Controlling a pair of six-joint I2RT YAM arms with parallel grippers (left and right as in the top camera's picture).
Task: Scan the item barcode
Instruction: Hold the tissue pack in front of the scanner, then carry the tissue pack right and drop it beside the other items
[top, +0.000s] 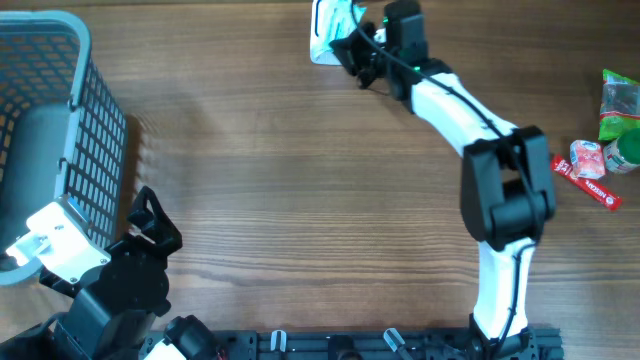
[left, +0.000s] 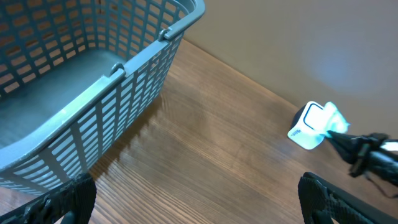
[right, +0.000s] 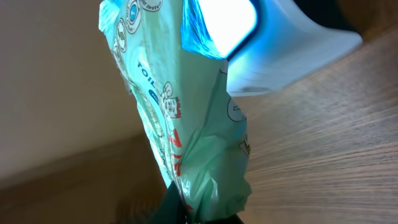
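The right gripper (right: 186, 210) was clenched on the bottom edge of a pale green packet (right: 177, 106). It held the packet upright at the far side of the table (top: 300, 180), just in front of the scanner (right: 280, 43), whose window glowed blue against the film. The step in hand looked to be presenting the packet to the scanner. No barcode showed in any view, so I could not tell which face carried it. To do this well, the wrist should turn the packet slowly until the code squarely faces the lit window. The packet should sit close without pressing, the crinkled film flat and the fingers clear of the print. The left gripper (top: 155, 222) stood released, jaws wide, at the near left beside the basket (top: 100, 140), well apart from the scanning.
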